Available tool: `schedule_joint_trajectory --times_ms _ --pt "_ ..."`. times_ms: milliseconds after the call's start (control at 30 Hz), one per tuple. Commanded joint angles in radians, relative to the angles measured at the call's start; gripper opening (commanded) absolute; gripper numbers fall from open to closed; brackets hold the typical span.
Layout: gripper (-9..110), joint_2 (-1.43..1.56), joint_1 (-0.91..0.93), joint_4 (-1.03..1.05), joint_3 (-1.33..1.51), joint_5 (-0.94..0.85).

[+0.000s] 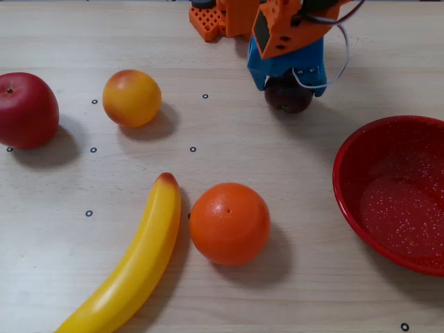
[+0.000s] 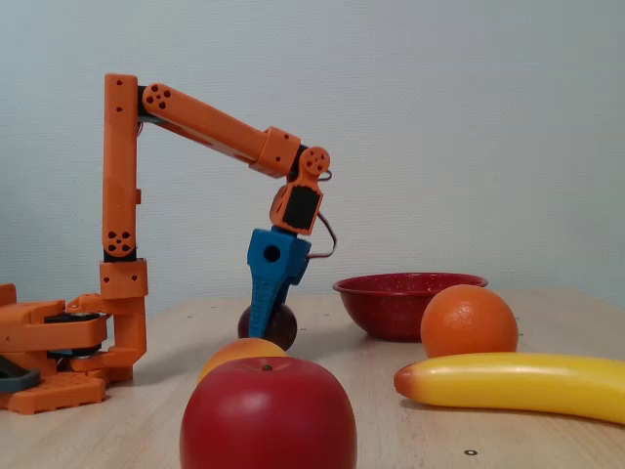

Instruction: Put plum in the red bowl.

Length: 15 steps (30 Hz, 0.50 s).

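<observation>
Pale wood makes up the desk (image 1: 229,149), marked with small dark ringed dots. In the overhead view the orange arm (image 1: 277,24) reaches down from the top edge, and its blue jaws (image 1: 288,87) sit over the plum (image 1: 288,97), whose dark maroon lower half shows beneath them. In the fixed view the jaws (image 2: 266,327) point almost straight down with their tips at the plum (image 2: 273,325), which rests on the desk (image 2: 391,391) with a blue finger across its front. The jaws appear closed narrowly around the plum, though neither view shows both fingertips clearly, so I cannot tell whether they grip it or merely straddle it.

The red bowl (image 1: 395,191) lies at the right edge of the overhead view, speckled white inside and cut off by the frame, well apart from the plum. In the fixed view the red bowl (image 2: 391,303) stands behind and to the right of the jaws.

Elsewhere in the overhead view, a red apple (image 1: 26,109) sits at the far left, a yellow-orange peach-like fruit (image 1: 132,98) near it, an orange (image 1: 229,223) at centre, and a yellow banana (image 1: 132,260) just beside the orange, its reddish tip pointing up the frame.
</observation>
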Motion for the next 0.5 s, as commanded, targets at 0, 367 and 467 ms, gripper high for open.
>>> schedule_joint_trajectory --times_ms 0,367,467 --pt "0 0.084 -0.029 0.052 -0.114 0.046" --pt "0 0.147 -0.035 0.207 -0.403 0.207" --pt "0 0.158 -0.044 0.236 -0.505 0.268"
